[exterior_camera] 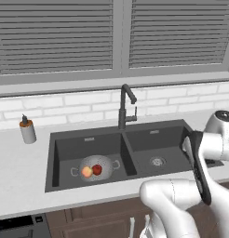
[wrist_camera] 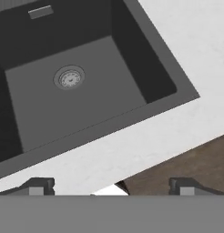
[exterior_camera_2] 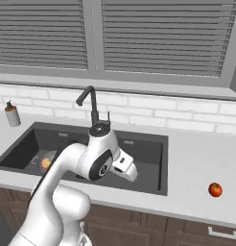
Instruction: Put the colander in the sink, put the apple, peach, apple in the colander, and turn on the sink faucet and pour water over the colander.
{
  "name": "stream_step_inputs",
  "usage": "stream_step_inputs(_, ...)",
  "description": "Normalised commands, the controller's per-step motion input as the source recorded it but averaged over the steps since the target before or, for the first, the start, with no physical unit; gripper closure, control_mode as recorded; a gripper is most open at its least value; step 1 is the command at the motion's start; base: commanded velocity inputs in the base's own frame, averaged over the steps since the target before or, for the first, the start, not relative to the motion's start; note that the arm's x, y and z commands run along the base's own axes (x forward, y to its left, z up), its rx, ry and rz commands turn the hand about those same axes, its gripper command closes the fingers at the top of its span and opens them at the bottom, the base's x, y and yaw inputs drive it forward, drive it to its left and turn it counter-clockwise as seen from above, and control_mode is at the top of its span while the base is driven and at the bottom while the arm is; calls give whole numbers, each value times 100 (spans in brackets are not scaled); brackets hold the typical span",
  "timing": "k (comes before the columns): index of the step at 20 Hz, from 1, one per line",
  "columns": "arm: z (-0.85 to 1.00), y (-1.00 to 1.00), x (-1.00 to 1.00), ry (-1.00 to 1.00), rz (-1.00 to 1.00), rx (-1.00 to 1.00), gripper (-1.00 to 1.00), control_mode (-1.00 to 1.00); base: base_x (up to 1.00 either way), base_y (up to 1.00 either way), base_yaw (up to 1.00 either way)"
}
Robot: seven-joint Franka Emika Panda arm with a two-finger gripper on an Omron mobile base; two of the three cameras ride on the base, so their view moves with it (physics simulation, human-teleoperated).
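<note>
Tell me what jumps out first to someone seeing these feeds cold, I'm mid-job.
First the silvery colander sitting in the left basin of the dark sink, holding a peach and a red apple. Next, a second apple alone on the counter to the right of the sink. The open gripper hangs empty over the sink's front edge by the right basin, and the faucet shows no stream.

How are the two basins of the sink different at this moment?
The left basin holds the colander with a peach and a red apple inside; the right basin holds nothing, so its steel drain shows, while the left drain is covered. Both are dark charcoal and rectangular.
</note>
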Motion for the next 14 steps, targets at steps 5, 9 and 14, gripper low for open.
stream_step_inputs(5, 10, -100, -3, 0, 0, 0, -100, -100, 0, 0, 0)
stream_step_inputs(9, 10, -100, -3, 0, 0, 0, -100, -100, 0, 0, 0)
stream_step_inputs(14, 8, -100, 0, 3, 0, 0, -100, -100, 0, 0, 0)
